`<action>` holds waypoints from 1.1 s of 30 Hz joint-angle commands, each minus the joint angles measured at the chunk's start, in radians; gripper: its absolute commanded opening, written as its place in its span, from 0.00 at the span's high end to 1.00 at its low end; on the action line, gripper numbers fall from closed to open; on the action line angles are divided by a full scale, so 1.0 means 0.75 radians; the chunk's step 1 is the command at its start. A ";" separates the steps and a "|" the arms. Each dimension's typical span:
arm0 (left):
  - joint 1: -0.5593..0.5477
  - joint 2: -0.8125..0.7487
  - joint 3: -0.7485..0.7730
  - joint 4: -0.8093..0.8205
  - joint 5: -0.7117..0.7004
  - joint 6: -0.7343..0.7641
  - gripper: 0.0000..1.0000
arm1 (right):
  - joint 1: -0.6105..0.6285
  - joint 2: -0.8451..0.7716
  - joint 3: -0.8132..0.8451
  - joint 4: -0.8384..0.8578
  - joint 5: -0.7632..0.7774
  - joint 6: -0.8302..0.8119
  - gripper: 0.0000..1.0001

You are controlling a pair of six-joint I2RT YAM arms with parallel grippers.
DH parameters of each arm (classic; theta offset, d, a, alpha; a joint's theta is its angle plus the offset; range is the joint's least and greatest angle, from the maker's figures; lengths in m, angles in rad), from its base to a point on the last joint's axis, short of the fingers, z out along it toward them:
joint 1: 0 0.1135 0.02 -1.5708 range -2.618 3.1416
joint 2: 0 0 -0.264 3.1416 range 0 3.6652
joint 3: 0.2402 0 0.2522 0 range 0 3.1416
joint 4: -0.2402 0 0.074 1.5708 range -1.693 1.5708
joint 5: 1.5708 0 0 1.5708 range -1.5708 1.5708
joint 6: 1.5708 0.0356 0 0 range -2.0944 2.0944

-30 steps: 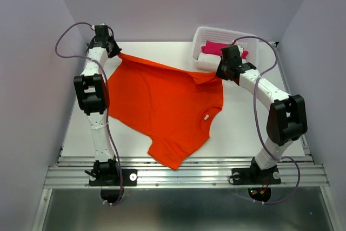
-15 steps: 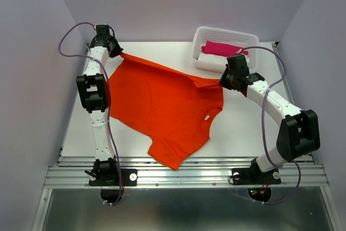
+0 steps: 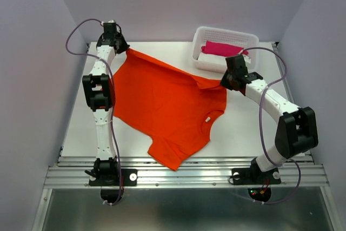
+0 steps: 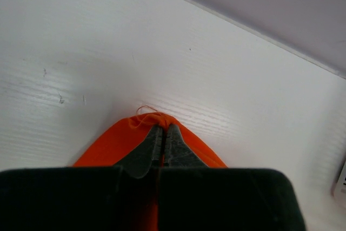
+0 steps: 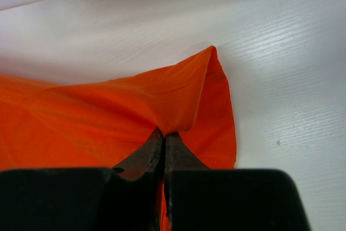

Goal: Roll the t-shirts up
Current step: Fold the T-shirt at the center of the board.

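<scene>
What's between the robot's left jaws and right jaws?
The orange t-shirt; its far edge spans from left jaws to right jaws, shown in the top view.

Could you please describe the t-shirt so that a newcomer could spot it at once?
On the white table, the t-shirt lies spread over the middle, with two far corners pinched in the left claw and the right claw. It is plain orange-red and out on the table, unlike the pink cloth and white cloth in the basket at the far right.

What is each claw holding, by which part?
Both are shut on the plain orange-red fabric t-shirt: left claw pinches its far-left corner, right claw a fold at its far-right edge.
</scene>
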 commanded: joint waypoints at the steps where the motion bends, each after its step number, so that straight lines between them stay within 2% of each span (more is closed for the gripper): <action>1: 0.023 -0.007 0.068 0.047 -0.017 0.001 1.00 | -0.011 -0.018 0.042 -0.006 0.009 0.002 0.99; 10: 0.042 -0.081 -0.038 0.010 -0.042 0.063 1.00 | 0.015 -0.143 -0.136 -0.021 -0.159 0.057 0.99; 26: 0.081 -0.185 -0.179 -0.080 -0.117 0.130 1.00 | 0.263 -0.271 -0.269 -0.066 -0.084 0.215 0.99; 33: 0.089 -0.234 -0.236 -0.094 -0.138 0.130 1.00 | 0.312 -0.316 -0.324 -0.076 -0.035 0.288 0.99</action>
